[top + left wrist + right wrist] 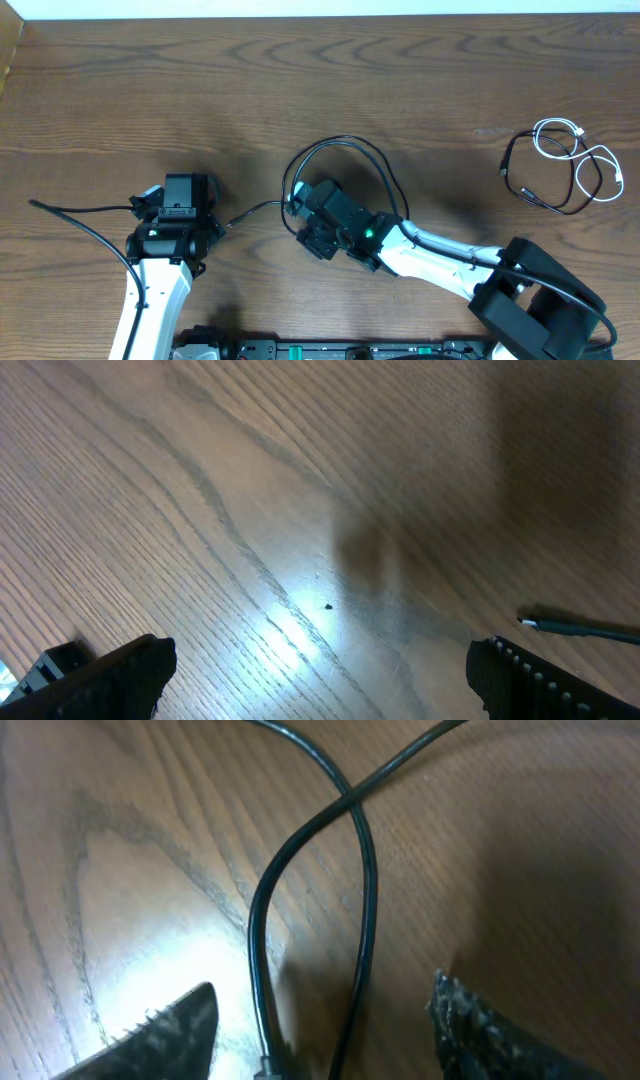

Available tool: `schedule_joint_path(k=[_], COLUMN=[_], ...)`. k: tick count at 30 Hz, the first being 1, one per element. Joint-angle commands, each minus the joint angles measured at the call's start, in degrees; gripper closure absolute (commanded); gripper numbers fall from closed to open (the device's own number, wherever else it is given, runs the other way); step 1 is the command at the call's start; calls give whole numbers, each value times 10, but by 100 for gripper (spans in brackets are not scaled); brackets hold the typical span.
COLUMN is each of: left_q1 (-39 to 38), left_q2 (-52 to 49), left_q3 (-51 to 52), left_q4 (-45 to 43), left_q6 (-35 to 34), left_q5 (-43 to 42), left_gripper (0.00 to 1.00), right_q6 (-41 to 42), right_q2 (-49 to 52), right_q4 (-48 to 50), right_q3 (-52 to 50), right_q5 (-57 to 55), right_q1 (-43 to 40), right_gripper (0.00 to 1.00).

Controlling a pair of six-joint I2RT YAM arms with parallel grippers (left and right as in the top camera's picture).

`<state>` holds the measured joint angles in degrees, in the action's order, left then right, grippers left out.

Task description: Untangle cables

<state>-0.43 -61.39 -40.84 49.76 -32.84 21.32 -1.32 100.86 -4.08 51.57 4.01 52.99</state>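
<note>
A black cable (340,141) loops on the wooden table at centre, and its thin tail (255,208) runs left toward my left gripper (182,192). My right gripper (300,222) sits at the loop's lower left. In the right wrist view, two strands of this cable (262,910) cross ahead of the open right gripper (320,1032) and run down between its fingers (165,1032), with neither finger pressing on them. The left gripper (320,682) is wide open over bare wood, and a cable end (575,627) lies just beyond its right finger. A white cable (560,130) and another black cable (545,203) lie tangled at far right.
A thicker black wire (75,215) curves from the far left toward the left arm's base. The table's far edge (320,14) runs along the top. The robot bases (330,350) line the near edge.
</note>
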Motion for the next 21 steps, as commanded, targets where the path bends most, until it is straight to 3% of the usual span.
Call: schedule_joint_path(k=[1, 5, 6, 7, 10, 18, 21], left_q1=[2, 2, 2, 2, 2, 2, 2], left_q2=[0, 0, 0, 0, 0, 0, 0], left_q3=[-3, -3, -3, -3, -3, -4, -3], left_q4=[3, 3, 3, 3, 3, 3, 3], left_q6=[-5, -5, -5, -5, -5, -5, -5], left_q5=[12, 12, 12, 12, 12, 12, 12], left_gripper=[2, 2, 2, 2, 2, 2, 2], right_q6=[-60, -124, -131, -131, -131, -121, -88], right_q2=[-3, -3, -3, -3, -3, -3, -3], right_q4=[-15, -49, -55, -58, -60, -89, -144], right_q3=[-3, -3, -3, -3, -3, 7, 43], right_q5=[14, 48, 50, 50, 50, 56, 57], right_q1=[-2, -2, -2, -2, -2, -4, -11], right_gripper=[44, 53, 90, 99, 99, 65, 62])
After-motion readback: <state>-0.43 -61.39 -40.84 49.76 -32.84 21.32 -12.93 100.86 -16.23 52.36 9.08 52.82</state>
